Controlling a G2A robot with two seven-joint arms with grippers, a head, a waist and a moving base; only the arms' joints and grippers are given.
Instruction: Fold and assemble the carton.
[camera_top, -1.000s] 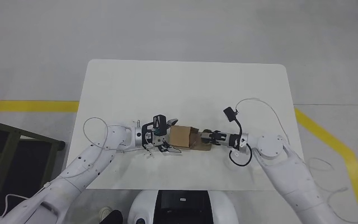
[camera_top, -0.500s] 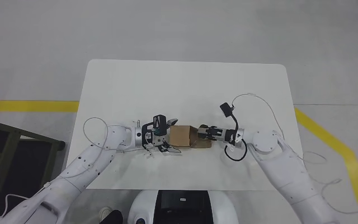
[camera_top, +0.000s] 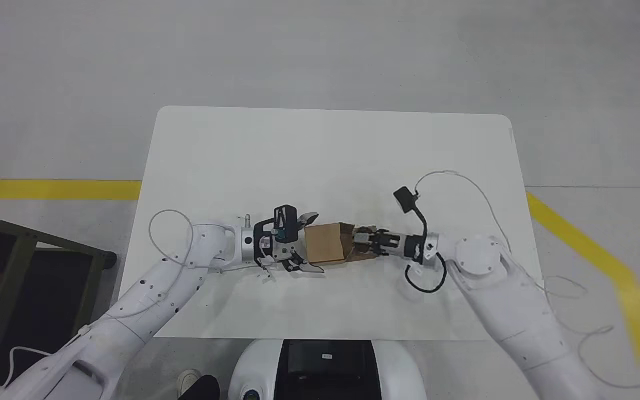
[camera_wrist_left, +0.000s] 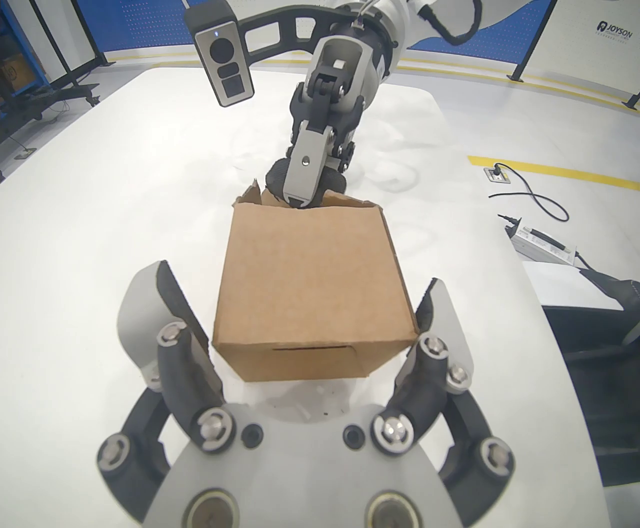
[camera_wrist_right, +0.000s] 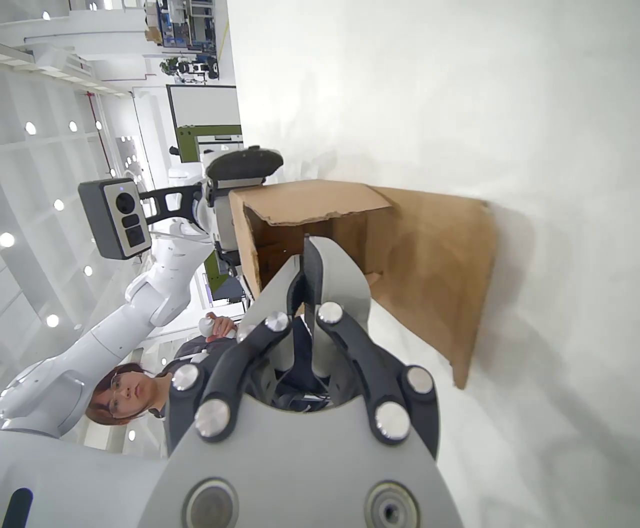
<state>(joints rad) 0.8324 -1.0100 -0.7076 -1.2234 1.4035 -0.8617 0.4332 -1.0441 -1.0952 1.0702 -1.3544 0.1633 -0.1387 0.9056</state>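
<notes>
Fingers (camera_wrist_left: 150, 310) of the left gripper (camera_wrist_left: 297, 275) stand wide apart, flanking the closed left end of the carton (camera_wrist_left: 307, 280) without clamping it. The right gripper (camera_wrist_right: 307, 242) has its fingers pressed together and empty, tips at the carton's open right end. The carton lies on its side on the white table (camera_top: 330, 150), near the middle, between both grippers.

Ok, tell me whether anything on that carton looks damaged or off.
Yes. The carton has a ragged edge on one panel at its open end. It looks torn, where a clean straight cut would be expected. The right gripper, shut, sits at that opening. The closed end looks square.
</notes>
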